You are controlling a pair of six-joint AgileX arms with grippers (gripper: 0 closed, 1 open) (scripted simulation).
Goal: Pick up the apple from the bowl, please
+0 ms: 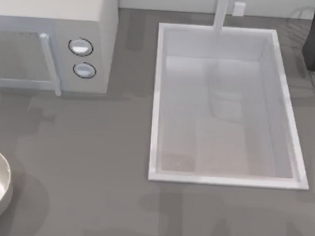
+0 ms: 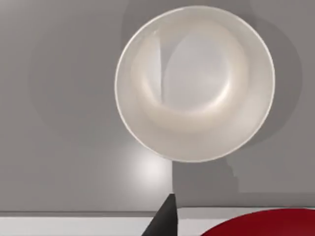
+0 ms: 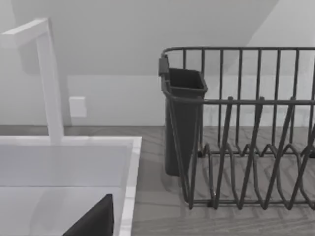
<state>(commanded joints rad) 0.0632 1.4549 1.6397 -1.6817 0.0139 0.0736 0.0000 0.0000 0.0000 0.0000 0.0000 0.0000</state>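
The off-white bowl (image 1: pixel 6 167) sits at the table's left edge, and its pale inside holds nothing. In the left wrist view the bowl (image 2: pixel 147 142) lies straight below the camera. The glossy red apple (image 2: pixel 261 225) hangs close to that camera, above the table and off the bowl's rim. My left gripper (image 2: pixel 216 230) is shut on it, with one black fingertip (image 2: pixel 166 216) beside the fruit. My right gripper (image 3: pixel 93 221) is parked short of the sink, facing it and the dish rack.
A microwave (image 1: pixel 50 42) stands at the back left. A white sink (image 1: pixel 228 106) with a faucet (image 1: pixel 221 12) takes the middle right. A dark wire dish rack (image 3: pixel 246 132) with a cutlery cup (image 3: pixel 183 118) stands at the back right.
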